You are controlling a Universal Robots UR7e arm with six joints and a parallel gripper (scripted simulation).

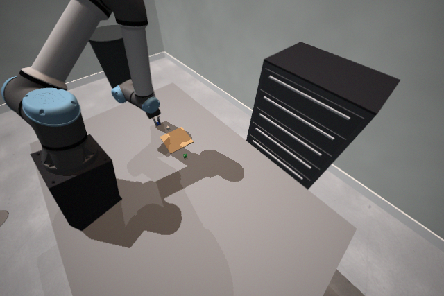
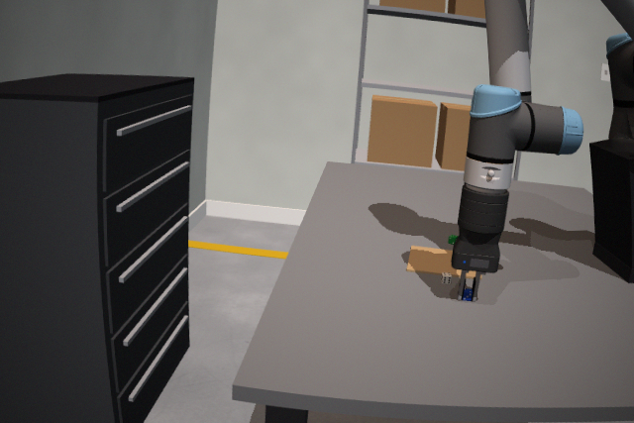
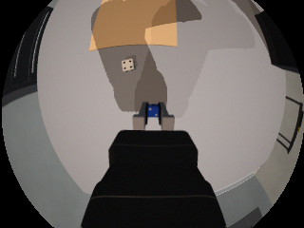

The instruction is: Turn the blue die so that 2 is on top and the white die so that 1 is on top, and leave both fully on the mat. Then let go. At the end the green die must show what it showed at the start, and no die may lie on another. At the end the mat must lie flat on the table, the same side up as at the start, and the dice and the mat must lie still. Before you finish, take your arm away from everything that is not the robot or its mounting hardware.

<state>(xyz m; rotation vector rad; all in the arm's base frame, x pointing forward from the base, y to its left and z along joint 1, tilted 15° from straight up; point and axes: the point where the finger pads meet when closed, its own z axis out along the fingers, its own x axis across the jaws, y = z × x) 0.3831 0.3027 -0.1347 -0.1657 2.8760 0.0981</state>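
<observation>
My gripper (image 1: 157,123) (image 2: 468,296) (image 3: 153,108) points down and is shut on the blue die (image 1: 157,123) (image 2: 467,293) (image 3: 153,110), with a finger against each side. The blue die is at table height, off the mat; its pips are too small to read surely. The white die (image 1: 167,127) (image 2: 446,278) (image 3: 127,65) lies on the table between gripper and mat, four pips on top. The orange mat (image 1: 175,142) (image 2: 427,261) (image 3: 128,28) lies flat. The green die (image 1: 184,155) (image 2: 452,240) lies on the table beyond the mat; its top number cannot be read.
The grey table (image 1: 258,213) (image 2: 358,347) carries the dice, the mat and the arm's black base (image 1: 86,192). A dark drawer cabinet (image 1: 322,81) (image 2: 51,203) stands beside the table. A shelf with brown boxes (image 2: 401,132) is behind it. Arm shadows cross the mat.
</observation>
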